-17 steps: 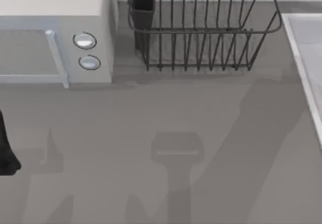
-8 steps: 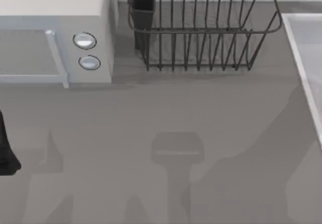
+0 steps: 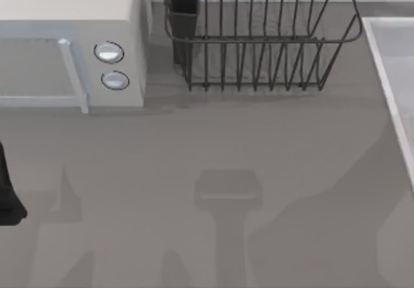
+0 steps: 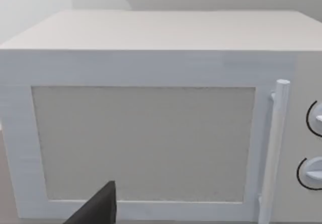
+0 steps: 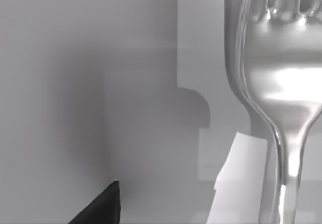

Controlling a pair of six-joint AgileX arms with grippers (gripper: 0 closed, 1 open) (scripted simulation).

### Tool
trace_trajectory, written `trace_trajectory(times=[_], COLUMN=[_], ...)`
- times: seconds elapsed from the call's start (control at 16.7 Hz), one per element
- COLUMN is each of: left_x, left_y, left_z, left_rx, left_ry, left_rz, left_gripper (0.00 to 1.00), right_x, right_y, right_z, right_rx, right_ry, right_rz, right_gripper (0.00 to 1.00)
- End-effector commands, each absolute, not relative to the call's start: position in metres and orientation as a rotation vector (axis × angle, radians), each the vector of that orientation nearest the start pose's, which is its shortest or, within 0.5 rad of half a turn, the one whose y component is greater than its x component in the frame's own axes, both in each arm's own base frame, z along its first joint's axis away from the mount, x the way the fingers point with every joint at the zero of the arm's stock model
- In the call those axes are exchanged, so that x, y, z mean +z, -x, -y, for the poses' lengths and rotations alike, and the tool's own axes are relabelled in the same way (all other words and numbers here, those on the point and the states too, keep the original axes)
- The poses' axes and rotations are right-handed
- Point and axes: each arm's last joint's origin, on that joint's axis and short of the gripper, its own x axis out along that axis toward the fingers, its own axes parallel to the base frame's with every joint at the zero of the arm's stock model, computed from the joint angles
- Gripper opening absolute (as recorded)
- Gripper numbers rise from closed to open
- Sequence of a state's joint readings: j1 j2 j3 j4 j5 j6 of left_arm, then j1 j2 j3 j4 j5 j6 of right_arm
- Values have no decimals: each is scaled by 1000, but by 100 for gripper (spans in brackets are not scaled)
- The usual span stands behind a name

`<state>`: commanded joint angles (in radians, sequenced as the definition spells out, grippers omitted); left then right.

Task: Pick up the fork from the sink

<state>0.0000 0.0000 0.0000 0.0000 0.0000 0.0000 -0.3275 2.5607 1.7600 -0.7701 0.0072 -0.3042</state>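
fork [image 5: 275, 78] close over pale sink [image 5: 100, 83]

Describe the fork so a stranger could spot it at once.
Start at the sink, the pale basin at the table's right edge beside the wire rack. In the right wrist view, the fork appears close up: shiny, mirror-like silver metal, unlike the matte grey surfaces around it.

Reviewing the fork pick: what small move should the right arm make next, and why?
Probably ease the right gripper down toward the shiny silver metal fork, centring on its narrow handle. The right wrist view shows the fork close over the pale grey sink, not visibly gripped. The left arm sits parked at the table's left edge.
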Motion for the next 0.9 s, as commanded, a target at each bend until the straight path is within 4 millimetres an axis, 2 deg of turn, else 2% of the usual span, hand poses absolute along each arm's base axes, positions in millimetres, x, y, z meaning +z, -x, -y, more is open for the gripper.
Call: trace_trajectory(times=[0.78, 0.9], left_x=[160, 160], left_y=[-106, -106], left_z=[1, 1], left_rx=[0, 0], left_ry=[0, 0], left_rz=[0, 0], left_gripper=[100, 100], right_x=[11, 11], right_y=[-437, -437], right_z=[143, 143], right_rx=[-8, -8], right_ry=[-8, -8], right_rz=[-1571, -1571], right_gripper=[2, 0])
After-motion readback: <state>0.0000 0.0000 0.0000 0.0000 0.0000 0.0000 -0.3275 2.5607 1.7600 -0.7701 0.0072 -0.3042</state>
